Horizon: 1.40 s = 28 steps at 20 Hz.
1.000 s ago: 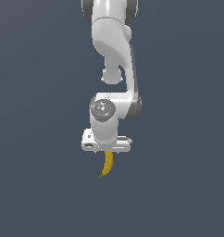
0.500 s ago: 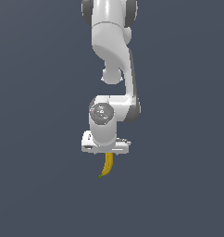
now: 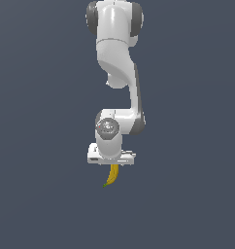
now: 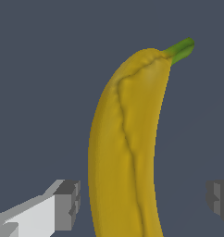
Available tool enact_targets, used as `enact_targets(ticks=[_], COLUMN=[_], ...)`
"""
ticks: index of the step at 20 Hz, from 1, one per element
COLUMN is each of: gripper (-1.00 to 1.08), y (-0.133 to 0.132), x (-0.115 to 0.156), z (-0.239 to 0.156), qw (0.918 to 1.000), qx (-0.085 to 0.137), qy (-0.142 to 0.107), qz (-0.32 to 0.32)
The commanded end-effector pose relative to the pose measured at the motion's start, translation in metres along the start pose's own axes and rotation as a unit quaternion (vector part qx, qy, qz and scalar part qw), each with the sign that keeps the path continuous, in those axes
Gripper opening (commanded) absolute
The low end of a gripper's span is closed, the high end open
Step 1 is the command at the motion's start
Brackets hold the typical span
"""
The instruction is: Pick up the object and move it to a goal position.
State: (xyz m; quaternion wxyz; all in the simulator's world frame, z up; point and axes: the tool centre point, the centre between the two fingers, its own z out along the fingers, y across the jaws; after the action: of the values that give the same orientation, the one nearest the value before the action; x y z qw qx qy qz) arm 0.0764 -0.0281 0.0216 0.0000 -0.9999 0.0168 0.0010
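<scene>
The yellow banana (image 3: pixel 111 175) with a greenish stem tip lies on the dark grey ground, just below my white gripper (image 3: pixel 111 162) in the exterior view. In the wrist view the banana (image 4: pixel 125 152) fills the middle, stem tip pointing away. My gripper (image 4: pixel 142 201) is open and straddles the banana's thick end. One finger (image 4: pixel 67 203) sits close beside the banana. The other finger (image 4: pixel 219 199) stands well apart from it. Neither finger touches the banana.
The flat dark grey ground (image 3: pixel 41 194) spreads all round. The white arm (image 3: pixel 117 63) rises straight above the gripper in the exterior view. No goal marker shows.
The gripper has come down closer to the banana. The banana has not moved.
</scene>
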Motion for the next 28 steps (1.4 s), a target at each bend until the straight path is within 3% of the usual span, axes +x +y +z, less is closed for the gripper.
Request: enact_targets(ticks=[1, 3, 4, 18, 23, 28], gripper=[1.0, 1.0, -1.0, -1.0, -1.0, -1.0], y=[0.0, 0.0, 0.0, -0.005, -0.025, -0.062], x=[0.001, 0.002, 0.002, 0.001, -0.003, -0.009], z=[0.003, 0.003, 0.003, -0.001, -0.019, -0.054], qw=[1.0, 1.0, 1.0, 1.0, 1.0, 1.0], qx=[0.0, 0.0, 0.0, 0.0, 0.0, 0.0], qy=[0.001, 0.001, 0.001, 0.001, 0.001, 0.001], qz=[0.0, 0.0, 0.0, -0.001, -0.001, 0.0])
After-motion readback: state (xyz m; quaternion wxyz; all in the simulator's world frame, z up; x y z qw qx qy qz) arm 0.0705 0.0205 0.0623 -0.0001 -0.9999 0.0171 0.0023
